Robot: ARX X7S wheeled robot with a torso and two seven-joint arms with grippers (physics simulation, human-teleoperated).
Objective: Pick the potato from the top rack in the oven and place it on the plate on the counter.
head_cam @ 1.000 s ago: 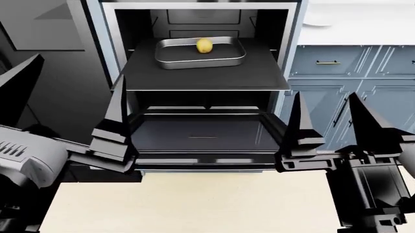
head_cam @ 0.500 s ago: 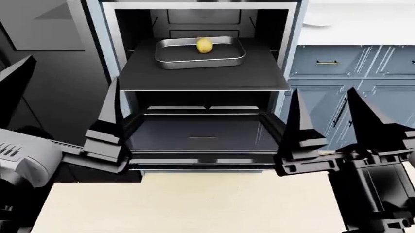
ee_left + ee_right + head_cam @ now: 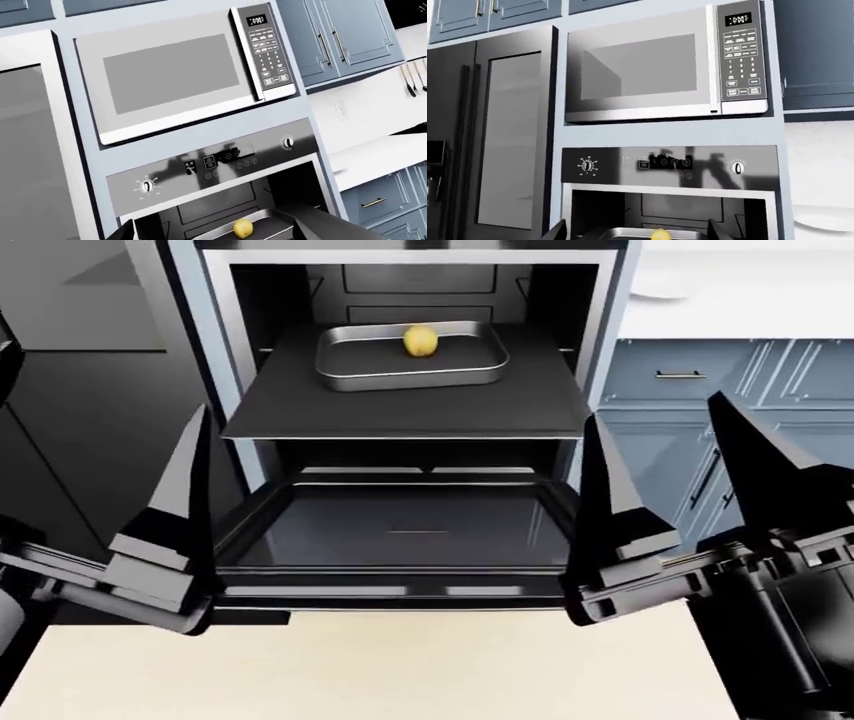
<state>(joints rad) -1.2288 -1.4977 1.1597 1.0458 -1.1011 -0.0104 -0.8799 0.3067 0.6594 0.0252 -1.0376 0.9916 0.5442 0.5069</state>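
Observation:
The potato (image 3: 420, 340) lies in a shiny grey baking tray (image 3: 360, 365) on the top rack (image 3: 400, 405), which is pulled out of the open oven (image 3: 594, 300). Both wrist views show the potato low in the cavity (image 3: 243, 228) (image 3: 659, 234), under the oven's control panel (image 3: 213, 165). My left gripper (image 3: 94, 440) is open and empty, low at the oven's left. My right gripper (image 3: 654, 410) is open and empty, low at its right. Both are well short of the potato. The plate (image 3: 657, 285) shows only partly, on the counter (image 3: 761, 305) at the far right.
The oven door (image 3: 414, 525) hangs open and flat below the rack, between my grippers. Blue-grey cabinets (image 3: 707, 380) stand right of the oven. A microwave (image 3: 660, 70) sits above it. A dark fridge front (image 3: 507, 140) is on the left. Utensils (image 3: 413, 80) hang on the far wall.
My left gripper has moved left and down, and one of its fingers is now almost out of the head view. The right gripper has come slightly nearer the head camera. The potato has not moved.

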